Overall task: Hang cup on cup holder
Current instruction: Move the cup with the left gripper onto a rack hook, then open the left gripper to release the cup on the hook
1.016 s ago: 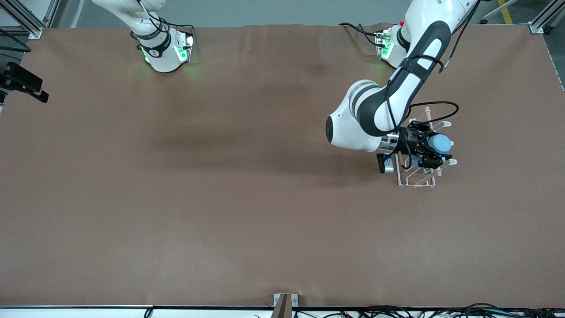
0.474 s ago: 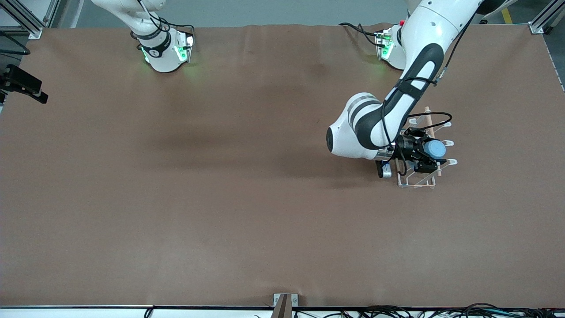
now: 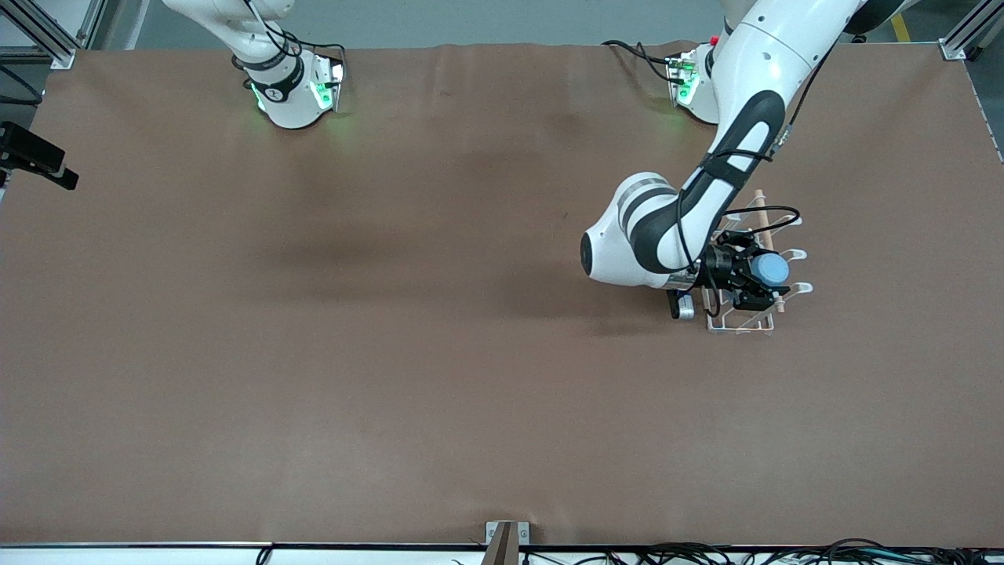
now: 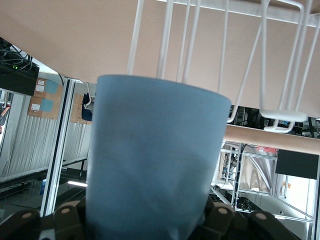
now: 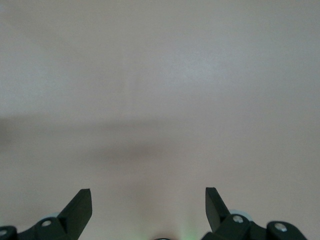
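Observation:
My left gripper (image 3: 751,276) is shut on the light-blue cup (image 3: 773,270) and holds it over the white wire cup holder (image 3: 739,322), among its prongs near the wooden top rod (image 3: 759,201). In the left wrist view the cup (image 4: 155,160) fills the middle, with the holder's white wires (image 4: 264,60) and wooden rod (image 4: 270,138) close past its end. Whether a prong is inside the cup is hidden. My right gripper (image 5: 148,200) is open and empty over bare table; it waits and is at the left edge of the front view.
The brown table (image 3: 392,353) bears only the cup holder, at the left arm's end. My black right gripper (image 3: 31,161) sticks in at the right arm's end. A small bracket (image 3: 507,535) sits at the table's edge nearest the front camera.
My left gripper has carried the cup a little down onto the cup holder, and the left arm's elbow has swung with it. The right arm has moved slightly.

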Controlling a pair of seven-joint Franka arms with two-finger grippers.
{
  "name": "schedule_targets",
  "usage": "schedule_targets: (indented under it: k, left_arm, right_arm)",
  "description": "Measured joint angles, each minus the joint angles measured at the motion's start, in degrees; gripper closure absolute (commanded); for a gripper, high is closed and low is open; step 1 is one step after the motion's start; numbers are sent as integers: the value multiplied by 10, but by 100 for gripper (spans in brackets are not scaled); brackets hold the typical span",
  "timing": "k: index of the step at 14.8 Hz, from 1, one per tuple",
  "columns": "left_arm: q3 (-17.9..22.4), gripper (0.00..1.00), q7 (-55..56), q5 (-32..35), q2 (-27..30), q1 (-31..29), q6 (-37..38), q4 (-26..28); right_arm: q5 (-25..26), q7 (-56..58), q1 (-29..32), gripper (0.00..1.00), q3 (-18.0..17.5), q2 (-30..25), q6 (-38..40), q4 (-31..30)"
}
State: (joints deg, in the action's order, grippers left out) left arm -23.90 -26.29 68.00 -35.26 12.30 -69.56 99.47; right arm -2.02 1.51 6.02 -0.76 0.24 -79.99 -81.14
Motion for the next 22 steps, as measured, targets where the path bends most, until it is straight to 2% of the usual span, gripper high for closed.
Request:
schedule_targets:
  k: [1, 2, 3, 11, 13, 15, 18, 22]
  left_arm:
    - [0, 38, 1, 1, -3, -3, -3, 0]
    - [0, 26, 2, 2, -6, -5, -6, -1]
    - [0, 0, 5, 2, -8, -6, -9, -2]
    - [-3, 0, 29, 2, -11, -6, -11, -8]
    - [-8, 0, 36, -14, -7, -5, -11, -25]
    - [-9, 0, 40, -73, 9, -4, -10, -68]
    - [-6, 0, 44, -185, 45, -10, -9, -166]
    - [-7, 0, 162, -284, 74, -37, -9, -265]
  right_arm:
    - [0, 0, 0, 0, 0, 0, 0, 0]
    - [0, 0, 0, 0, 0, 0, -1, 0]
    - [0, 0, 0, 0, 0, 0, -1, 0]
    - [0, 0, 0, 0, 3, -1, -3, 3]
    - [0, 0, 0, 0, 4, -2, -4, 9]
    - [0, 0, 0, 0, 7, -3, -3, 11]
    - [-1, 0, 1, 0, 10, -2, -2, 10]
    - [-3, 0, -1, 0, 8, -3, -4, 11]
